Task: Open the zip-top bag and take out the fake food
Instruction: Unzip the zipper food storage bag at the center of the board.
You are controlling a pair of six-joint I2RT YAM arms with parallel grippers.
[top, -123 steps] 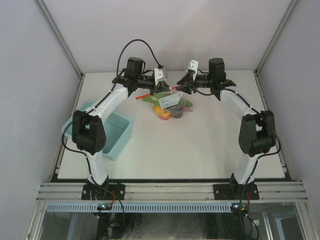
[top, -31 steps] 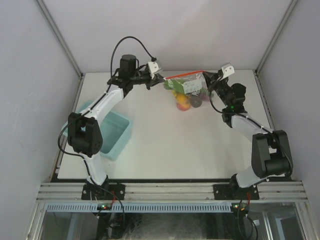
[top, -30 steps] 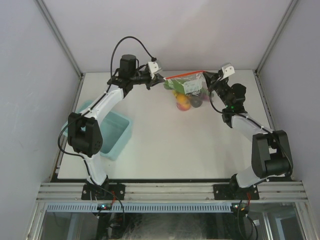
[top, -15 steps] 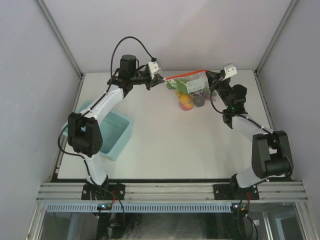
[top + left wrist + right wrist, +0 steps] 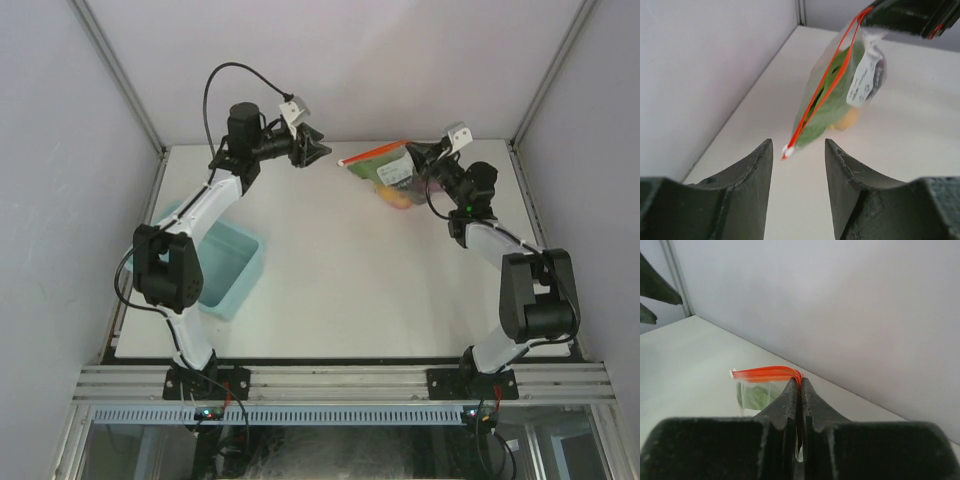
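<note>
1. Bag hangs over the far right of the counter, with the food inside: green, yellow-orange and dark pieces.
2. Right tool is clamped tight on one end of the red strip and carries the bag.
3. Left tool is part open and holds nothing. It sits just short of the white slider at the strip's free end.
4. Left wrist view shows the strip's two red lines parted along the middle.
5. Bin sits at the counter's left edge.

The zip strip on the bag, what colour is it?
Red-orange: the zip strip shows best in the left wrist view.
</note>
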